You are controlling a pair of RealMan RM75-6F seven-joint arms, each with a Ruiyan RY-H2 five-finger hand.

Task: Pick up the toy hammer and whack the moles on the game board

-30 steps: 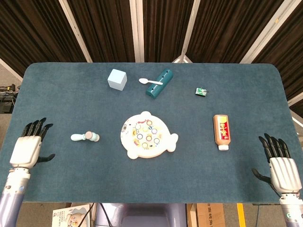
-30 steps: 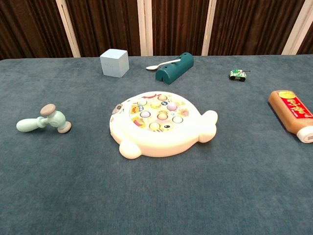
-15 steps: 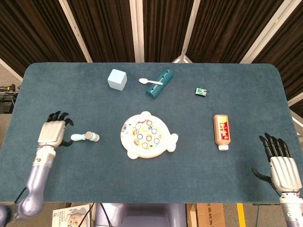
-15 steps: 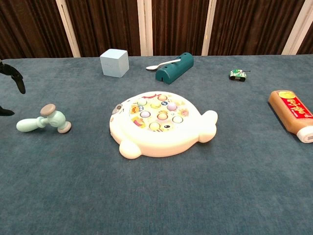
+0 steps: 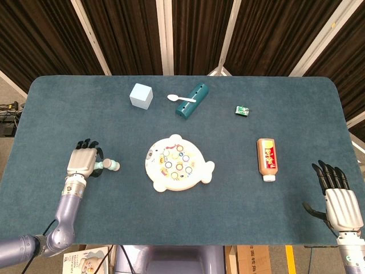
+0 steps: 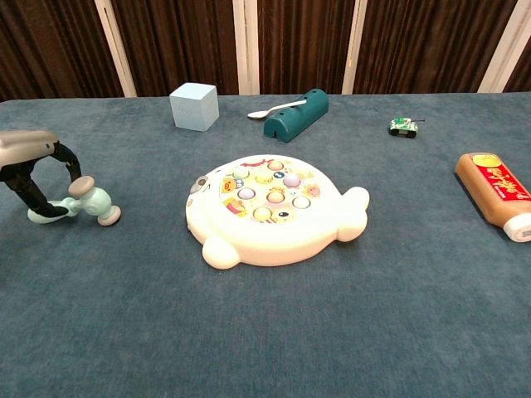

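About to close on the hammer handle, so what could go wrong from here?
The left hand is arched over the toy hammer handle close to the head, so a loose grip may let the heavier head droop or twist. The fingers hang close to the hammer head and could nudge it away. Whacking the game board loosely might shift it.

Blue table (image 5: 68, 114) carries game board (image 5: 178, 163), hammer (image 6: 87, 205), cube (image 5: 141, 96), bottle (image 5: 266, 158), spoon (image 5: 180, 99), possibly toy car (image 5: 243, 110).
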